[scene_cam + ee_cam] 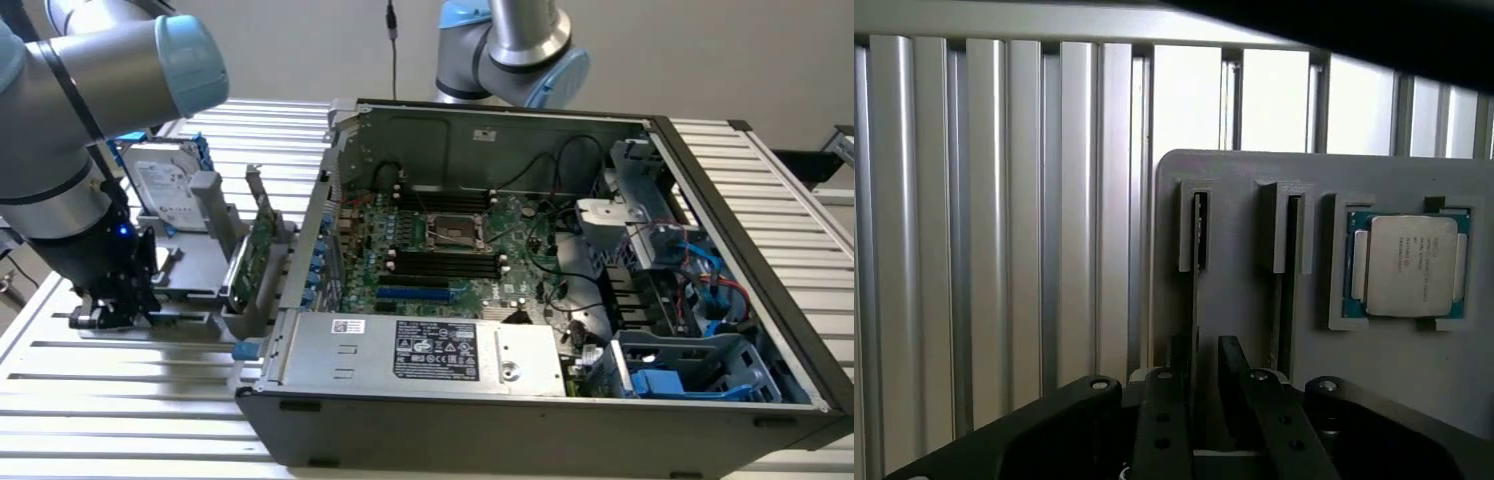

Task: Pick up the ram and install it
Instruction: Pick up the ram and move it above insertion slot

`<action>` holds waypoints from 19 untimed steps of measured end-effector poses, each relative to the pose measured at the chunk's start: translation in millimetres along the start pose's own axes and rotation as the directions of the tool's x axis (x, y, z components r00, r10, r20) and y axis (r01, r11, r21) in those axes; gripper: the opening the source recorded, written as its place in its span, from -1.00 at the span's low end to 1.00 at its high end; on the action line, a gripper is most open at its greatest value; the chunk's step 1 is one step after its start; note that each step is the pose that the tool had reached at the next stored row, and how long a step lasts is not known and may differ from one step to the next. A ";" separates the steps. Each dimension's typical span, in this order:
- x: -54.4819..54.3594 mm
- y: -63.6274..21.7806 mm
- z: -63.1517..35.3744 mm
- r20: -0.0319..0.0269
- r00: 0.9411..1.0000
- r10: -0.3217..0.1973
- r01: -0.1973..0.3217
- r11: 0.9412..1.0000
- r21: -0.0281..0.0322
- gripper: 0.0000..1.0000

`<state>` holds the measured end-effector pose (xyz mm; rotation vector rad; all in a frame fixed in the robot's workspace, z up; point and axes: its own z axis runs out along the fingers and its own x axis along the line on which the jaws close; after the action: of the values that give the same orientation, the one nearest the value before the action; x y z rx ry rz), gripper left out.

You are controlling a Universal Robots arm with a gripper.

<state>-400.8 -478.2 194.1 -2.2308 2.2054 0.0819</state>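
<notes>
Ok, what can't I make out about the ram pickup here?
- Wrist view: the thin dark ram stick stands edge-on in the grey plastic holder. Its faces are out of sight, and its lower end sits behind the black gripper.
- Exterior view: the motherboard's black memory slots are too small to judge their latches.

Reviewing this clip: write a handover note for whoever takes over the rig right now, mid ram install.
Pincer: down at the grey holder, astride the ram. It has no grip yet.
Ram: standing on edge in a holder slot, outside the open computer case, towards the exterior view's left.
Done: the pincer is at the ram.
Not done: the ram is not lifted out, and the black memory slots on the motherboard look empty.
</notes>
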 end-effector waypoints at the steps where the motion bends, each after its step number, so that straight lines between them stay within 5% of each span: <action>1: 0.0 0.0 -0.1 0.000 1.000 0.001 -0.001 1.000 -0.001 -0.47; 8: 0.0 0.0 0.0 0.001 1.000 0.016 -0.016 1.000 -0.003 -0.72; 19: 0.0 0.0 -0.4 0.003 0.997 0.077 -0.077 0.997 -0.004 -0.72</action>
<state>-400.8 -478.3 194.6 -2.1463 2.2919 0.0900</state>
